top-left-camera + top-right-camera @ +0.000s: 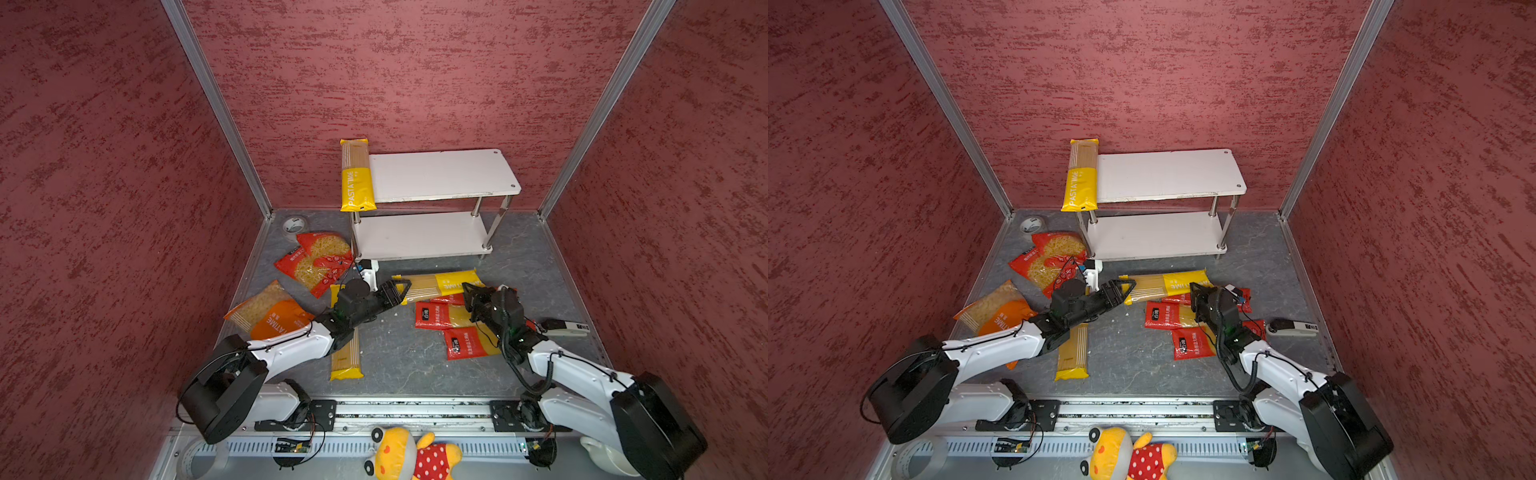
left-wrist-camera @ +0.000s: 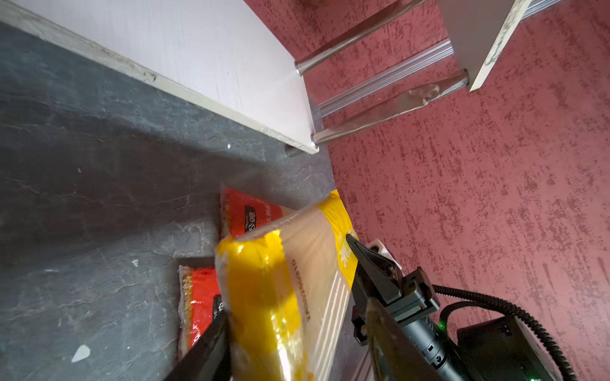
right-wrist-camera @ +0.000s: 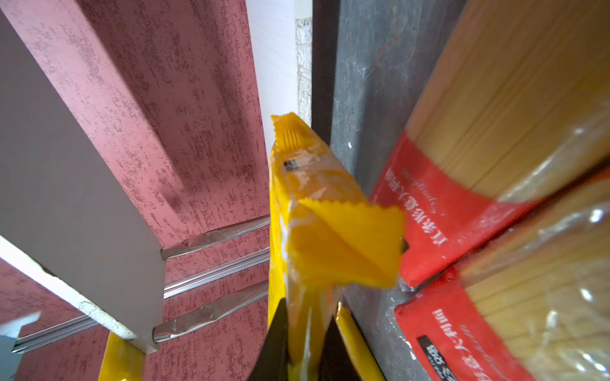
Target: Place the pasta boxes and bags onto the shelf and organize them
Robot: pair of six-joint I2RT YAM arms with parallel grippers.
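A yellow spaghetti pack (image 1: 440, 284) (image 1: 1167, 284) is held crosswise in the air in front of the shelf (image 1: 440, 174) (image 1: 1167, 174). My right gripper (image 1: 469, 291) (image 3: 302, 349) is shut on its crimped end. My left gripper (image 1: 401, 291) (image 2: 300, 356) is open around the other end, with a gap beside one finger. Another yellow pack (image 1: 356, 174) sits on the top board's left end. A third (image 1: 346, 357) lies under my left arm. Red spaghetti packs (image 1: 436, 316) lie under my right gripper. Two red bags (image 1: 316, 262) and an orange bag (image 1: 270, 313) lie at the left.
A tape roll (image 1: 295, 225) sits in the back left corner. A white device (image 1: 565, 328) lies by the right wall. The plush toy (image 1: 411, 453) lies in front of the arm rail. The shelf's lower board (image 1: 419, 235) holds nothing.
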